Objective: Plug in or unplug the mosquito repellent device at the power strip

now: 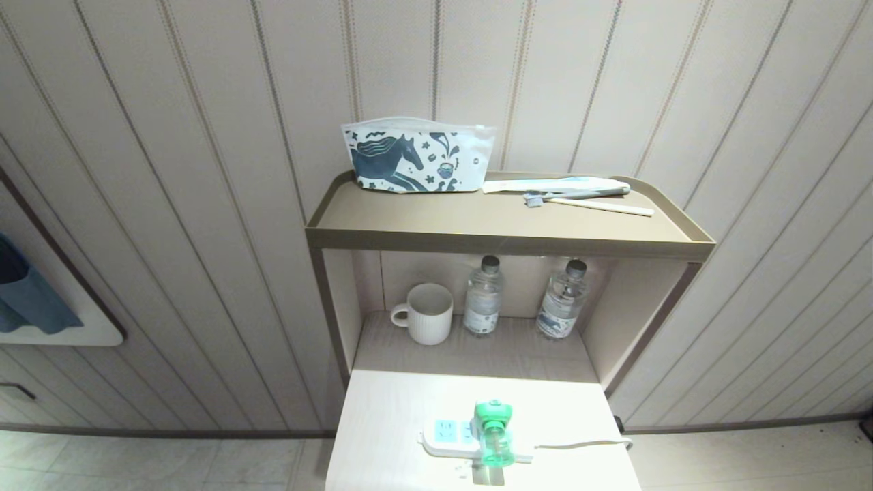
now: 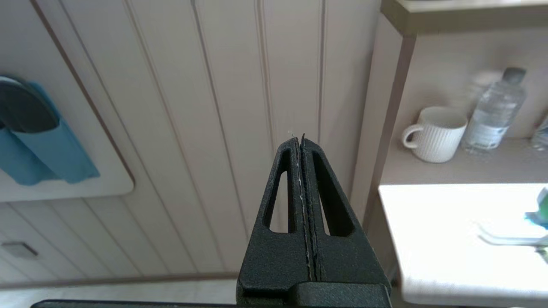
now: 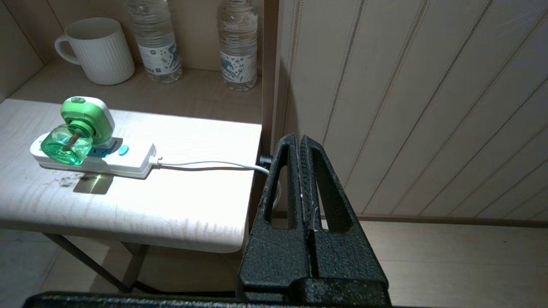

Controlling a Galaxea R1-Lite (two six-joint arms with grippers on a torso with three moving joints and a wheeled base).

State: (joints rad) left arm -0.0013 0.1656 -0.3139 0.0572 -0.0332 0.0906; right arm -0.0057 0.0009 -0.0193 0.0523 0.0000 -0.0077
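The mosquito repellent device [image 1: 494,429] [image 3: 79,128], white with a green top and a translucent green bottle, sits plugged into the power strip [image 1: 447,436] [image 3: 128,164] on the pale table top. A thin white cord [image 3: 209,163] runs from the strip over the table's right edge. Neither arm shows in the head view. My left gripper [image 2: 299,137] is shut and empty, off the table's left side in front of the panelled wall. My right gripper [image 3: 299,137] is shut and empty, off the table's right side, well apart from the device.
A white ribbed mug [image 1: 424,314] and two clear water bottles [image 1: 483,294] [image 1: 563,299] stand in the recess behind the table. The shelf [image 1: 505,235] above holds a horse-print pouch [image 1: 416,160] and a toothbrush [image 1: 586,199]. Blue slippers [image 2: 38,137] hang on the left wall.
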